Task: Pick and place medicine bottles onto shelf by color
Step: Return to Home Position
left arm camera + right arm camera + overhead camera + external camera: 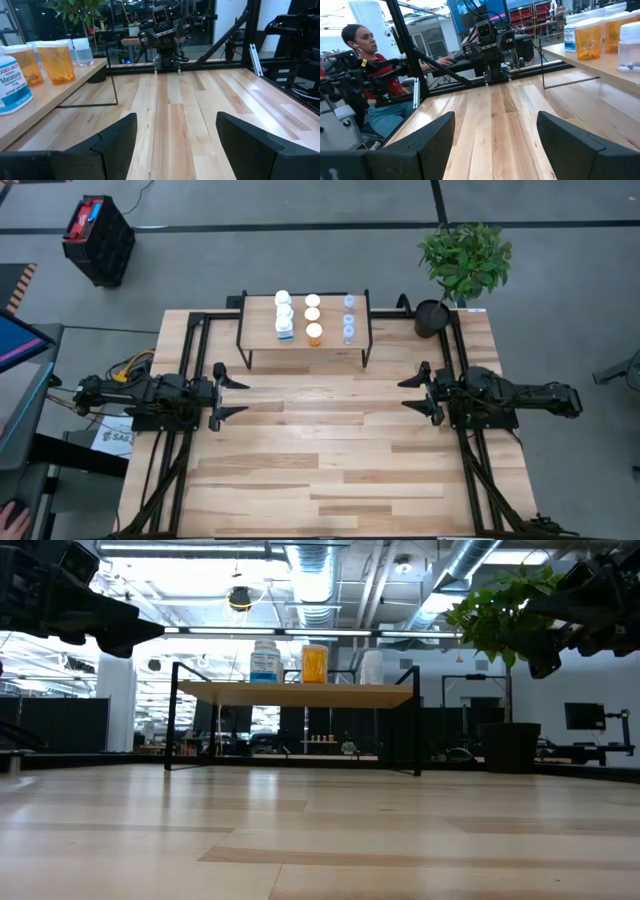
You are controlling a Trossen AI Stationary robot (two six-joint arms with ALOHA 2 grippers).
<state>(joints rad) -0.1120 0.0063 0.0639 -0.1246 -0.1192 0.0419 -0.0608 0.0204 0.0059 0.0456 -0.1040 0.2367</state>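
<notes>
Medicine bottles [313,315] line the shelf [332,342] at upper centre; left gripper [238,398] and right gripper [407,394], mid-frame, hang wide open, empty.

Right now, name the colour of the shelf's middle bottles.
The middle bottles are orange; best in left wrist view.

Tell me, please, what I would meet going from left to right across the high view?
Black crate → left gripper, open → white bottles → orange bottles → clear bottles → right gripper, open.
</notes>
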